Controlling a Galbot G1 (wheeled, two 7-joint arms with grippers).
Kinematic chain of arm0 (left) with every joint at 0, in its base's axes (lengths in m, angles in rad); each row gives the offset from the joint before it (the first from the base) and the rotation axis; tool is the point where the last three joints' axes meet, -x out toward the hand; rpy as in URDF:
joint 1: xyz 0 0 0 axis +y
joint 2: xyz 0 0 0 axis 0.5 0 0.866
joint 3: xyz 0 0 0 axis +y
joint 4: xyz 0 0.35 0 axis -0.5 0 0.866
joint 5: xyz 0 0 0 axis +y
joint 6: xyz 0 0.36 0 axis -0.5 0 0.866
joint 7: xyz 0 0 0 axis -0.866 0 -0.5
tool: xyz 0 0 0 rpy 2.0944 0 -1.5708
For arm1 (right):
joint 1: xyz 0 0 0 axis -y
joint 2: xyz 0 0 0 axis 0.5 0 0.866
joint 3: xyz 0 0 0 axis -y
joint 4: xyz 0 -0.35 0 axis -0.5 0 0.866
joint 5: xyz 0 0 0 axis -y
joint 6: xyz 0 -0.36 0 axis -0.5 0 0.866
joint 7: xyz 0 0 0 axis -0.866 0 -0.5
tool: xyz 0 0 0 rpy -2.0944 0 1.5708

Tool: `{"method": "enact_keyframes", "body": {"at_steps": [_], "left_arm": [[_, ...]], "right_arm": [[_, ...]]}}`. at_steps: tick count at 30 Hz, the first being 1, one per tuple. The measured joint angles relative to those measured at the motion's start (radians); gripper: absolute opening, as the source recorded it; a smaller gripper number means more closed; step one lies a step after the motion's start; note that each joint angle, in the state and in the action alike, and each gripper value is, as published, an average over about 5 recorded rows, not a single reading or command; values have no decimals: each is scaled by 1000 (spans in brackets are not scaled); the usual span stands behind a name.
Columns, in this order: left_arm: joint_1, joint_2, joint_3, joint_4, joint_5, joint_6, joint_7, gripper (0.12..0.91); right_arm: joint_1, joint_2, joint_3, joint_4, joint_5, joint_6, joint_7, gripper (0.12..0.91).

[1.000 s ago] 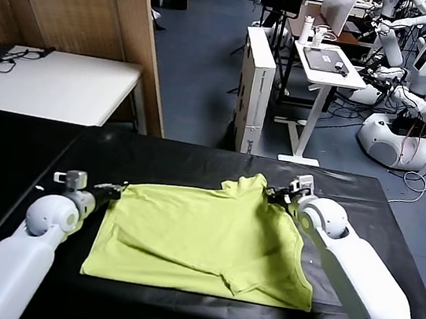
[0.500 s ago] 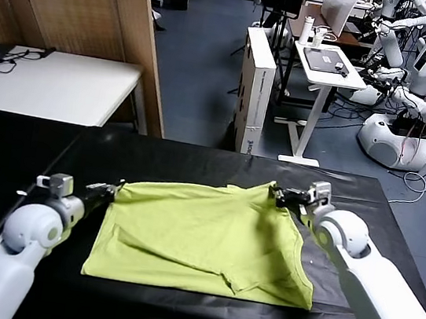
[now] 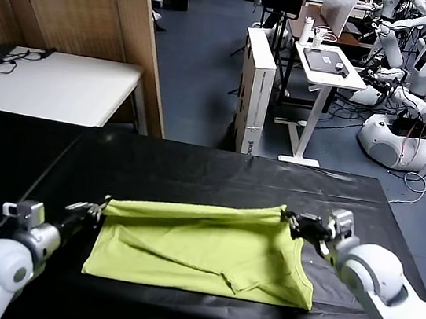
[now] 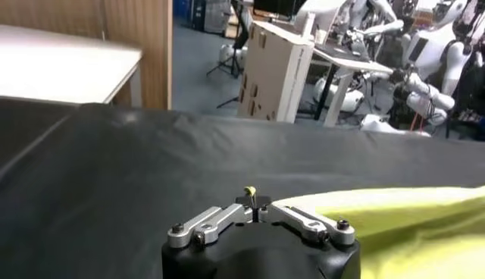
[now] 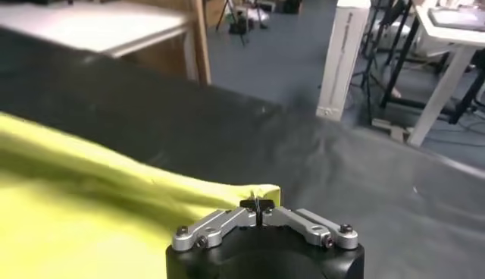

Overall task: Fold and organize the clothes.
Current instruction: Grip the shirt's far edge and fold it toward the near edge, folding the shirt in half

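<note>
The lime yellow-green T-shirt lies partly folded on the black table, its far edge lifted and stretched between both grippers. My left gripper is shut on the shirt's far left corner; a bit of yellow cloth shows between its closed jaws in the left wrist view. My right gripper is shut on the far right corner; in the right wrist view the cloth runs from the closed jaws. No white graphic shows.
A white table stands behind at the left beside a wooden partition. A white box, a small stand and other white robots stand on the blue floor beyond the table's far edge.
Both grippers have pulled the shirt's far edge toward the near side of the table, over the lower part. The raised peak at the right corner has flattened into a straight stretched edge.
</note>
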Motion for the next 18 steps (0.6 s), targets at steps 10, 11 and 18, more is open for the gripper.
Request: {"method": "enact_keyframes", "body": {"at_steps": [10,11,18], "left_arm": [[84,-16,-25,-8,32,1,6,148],[90,-18,-27,-8,35,1,7,148],[129,-43,-32,-26,64,18,-4,213]], "right_arm": [[-84,-14,9,30,-16,-8,2,139],[-87,-14,9,32,-16,-8,2,139],[-116,-12,32,59,-9,-7,-7,238]]}}
